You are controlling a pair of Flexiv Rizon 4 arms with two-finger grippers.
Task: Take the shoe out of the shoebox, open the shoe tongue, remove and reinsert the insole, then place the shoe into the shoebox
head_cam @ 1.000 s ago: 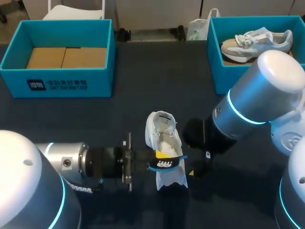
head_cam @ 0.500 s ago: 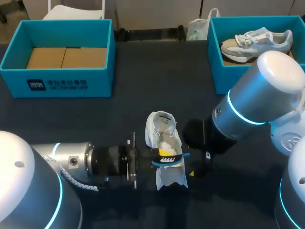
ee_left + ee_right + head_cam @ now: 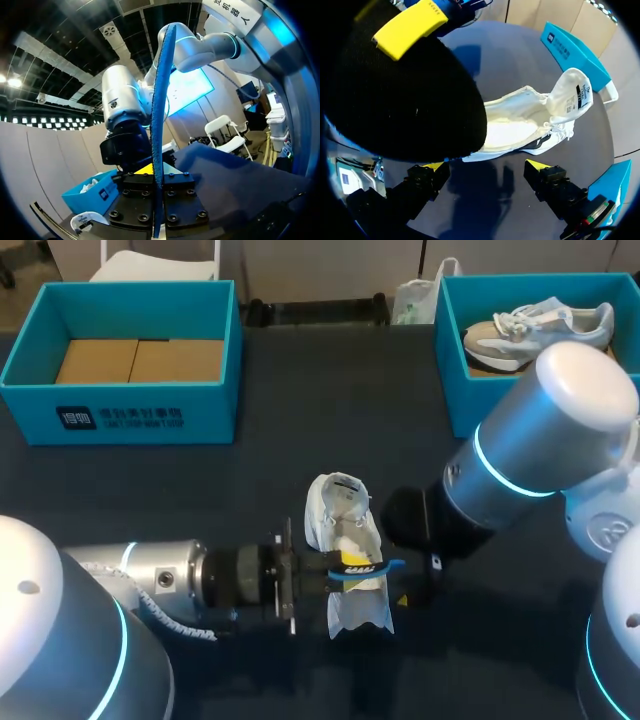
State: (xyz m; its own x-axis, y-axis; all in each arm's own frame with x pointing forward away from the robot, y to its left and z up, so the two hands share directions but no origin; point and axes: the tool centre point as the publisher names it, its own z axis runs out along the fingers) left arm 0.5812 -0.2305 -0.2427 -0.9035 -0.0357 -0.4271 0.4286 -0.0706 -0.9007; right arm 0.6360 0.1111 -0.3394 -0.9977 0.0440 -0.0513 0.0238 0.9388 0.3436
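— Where is the shoe?
— The white fabric sneaker (image 3: pixel 345 530) lies on the dark table (image 3: pixel 330 420), lower middle of the frame and outside both boxes. Its tongue is folded back toward the top of the frame

— And the insole?
— The thin blue-edged insole (image 3: pixel 365 573) is out of the shoe. The left gripper (image 3: pixel 340 575), coming in from the left edge, holds it crosswise over the shoe's lower half. I cannot tell whether it touches the shoe

— How do that gripper's fingers stand?
— Pressed onto the insole from both sides. In the left wrist view it stands edge-on between them

— The right side?
— The right arm (image 3: pixel 520 460) comes in from the right and covers its gripper from above. In the right wrist view the right gripper (image 3: pixel 485 165) has its yellow-tipped fingers (image 3: pixel 432 166) spread wide, gripping nothing. The sneaker lies just ahead of them

— The boxes?
— An open teal cardboard box (image 3: pixel 120 405) with brown card inside sits upper left. A second teal box (image 3: pixel 455 370), upper right, holds a grey-and-white laced sneaker (image 3: pixel 540 325)
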